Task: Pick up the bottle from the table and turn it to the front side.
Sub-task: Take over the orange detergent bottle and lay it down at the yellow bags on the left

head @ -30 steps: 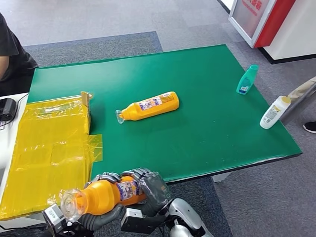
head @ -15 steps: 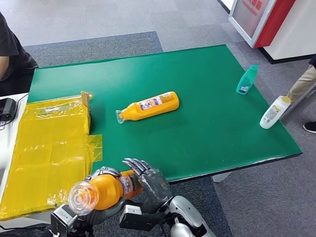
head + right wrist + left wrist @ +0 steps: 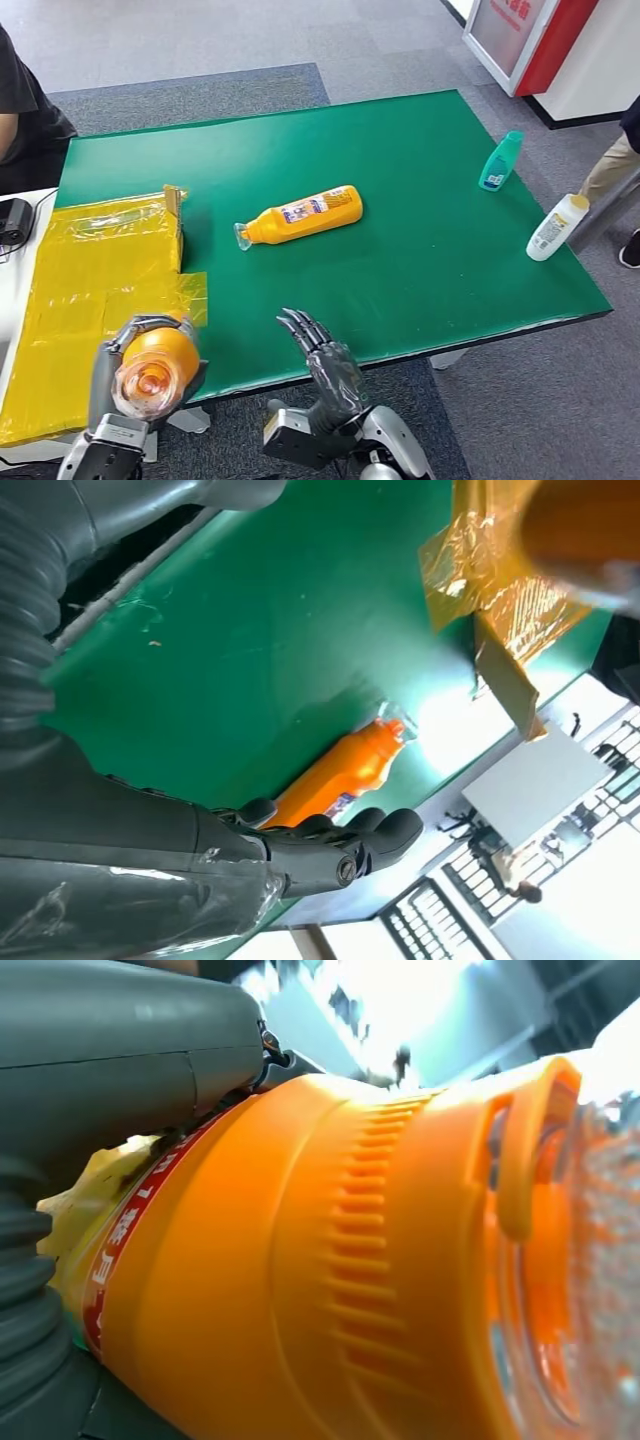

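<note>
We see the left hand (image 3: 128, 385) wrapped around an orange bottle (image 3: 155, 370), low at the near edge of the green worktop (image 3: 423, 270). The bottle points its clear cap straight up at the head camera, so we look almost down its length. Grey fingers (image 3: 121, 335) curl over its top, and the bottle sits above the near corner of the yellow sheet (image 3: 90, 290). From the left wrist, the bottle (image 3: 317, 1260) is right against the lens: ribbed orange shoulder, a strip of red-and-white label, the clear cap at the far end, and the thick thumb (image 3: 136, 1040) pressed along its side.

The right hand (image 3: 328, 375) is beside it, just apart, holding nothing. Its fingers are spread and raised, palm turned toward the bottle, hanging off the worktop's near edge. In the right wrist view the dark fingers (image 3: 377, 830) reach out over the green surface with a gap between them and the thumb.

A second orange bottle (image 3: 302, 215) lies on its side mid-worktop, cap toward the yellow sheet; we catch it again past the right hand's fingers (image 3: 340, 770). A teal bottle (image 3: 500, 162) stands near the far right edge, and a white bottle (image 3: 555, 228) stands at the right edge. A brown flap of card (image 3: 173, 200) stands at the yellow sheet's inner edge. A person's dark sleeve (image 3: 23, 110) is at far left, and a trouser leg (image 3: 611, 165) at far right.
</note>
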